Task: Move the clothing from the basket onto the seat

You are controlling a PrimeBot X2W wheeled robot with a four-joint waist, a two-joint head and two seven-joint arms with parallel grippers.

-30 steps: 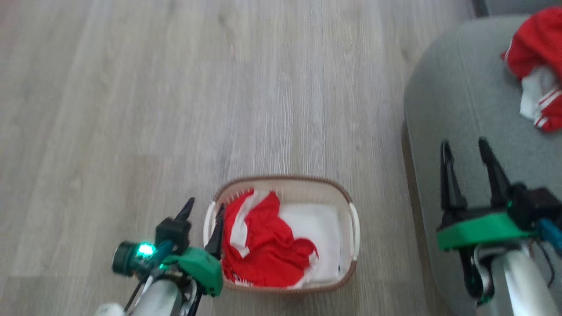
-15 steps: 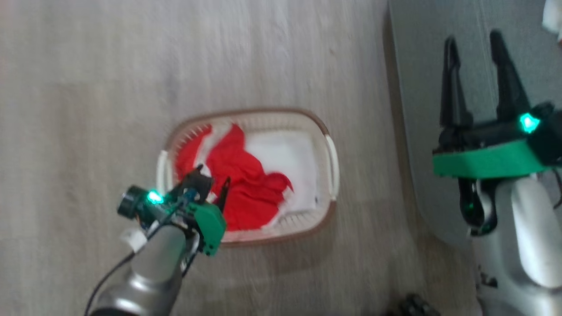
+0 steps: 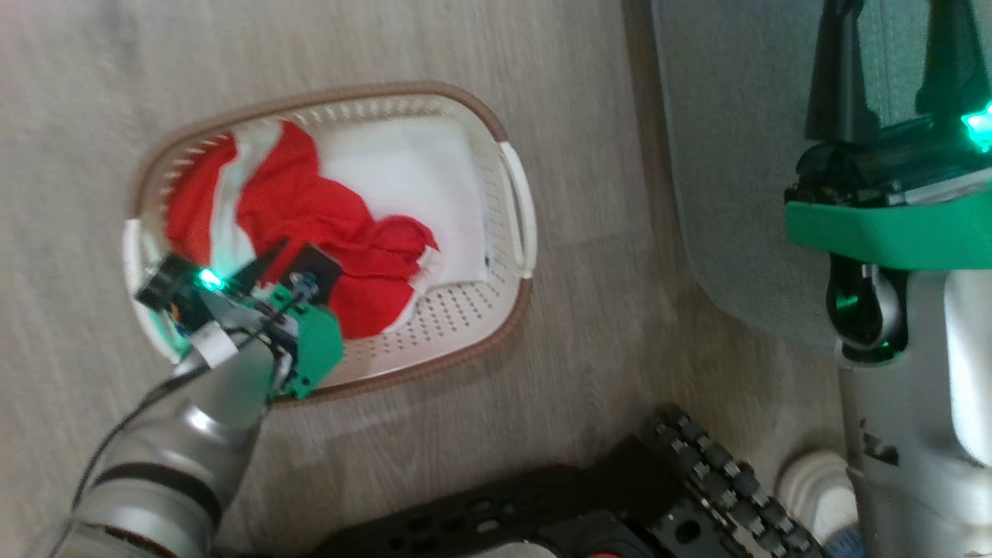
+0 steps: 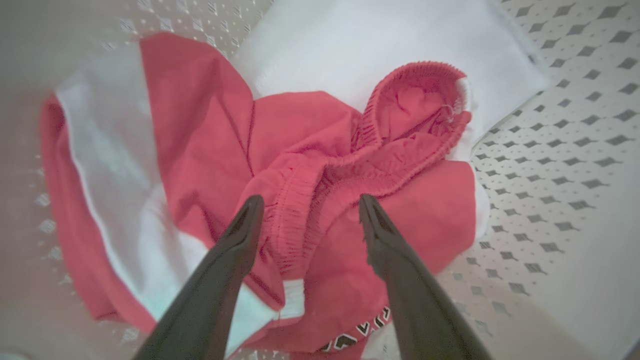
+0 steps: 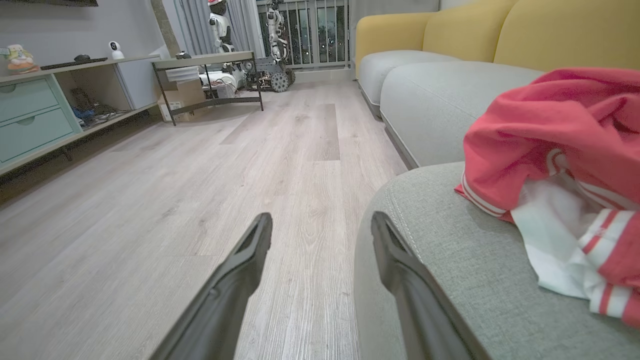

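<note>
The cream basket [image 3: 508, 167] with its brown rim stands on the wood floor and holds crumpled red clothing [image 3: 310, 209] with white panels. My left gripper [image 3: 288, 260] reaches down into the basket, open. In the left wrist view its fingers straddle a ridge of the red clothing [image 4: 210, 130] near an elastic waistband, left gripper [image 4: 308, 202] just above the fabric and the perforated basket wall [image 4: 550, 165] to the right. My right gripper [image 5: 321, 217] is open and empty, at the rounded edge of the grey-green seat [image 5: 450, 260], where another red and white garment [image 5: 555, 120] lies.
My black wheeled base [image 3: 697, 480] is at the bottom of the head view, close to the basket. The seat [image 3: 728, 155] lies right of the basket. Farther off are a low shelf unit [image 5: 35, 115], a metal-legged table [image 5: 210, 65] and yellow sofa backs [image 5: 500, 30].
The head camera has tilted down, so the basket sits higher and further left. My left gripper has gone down into the basket over the red clothing. Both grippers stay open.
</note>
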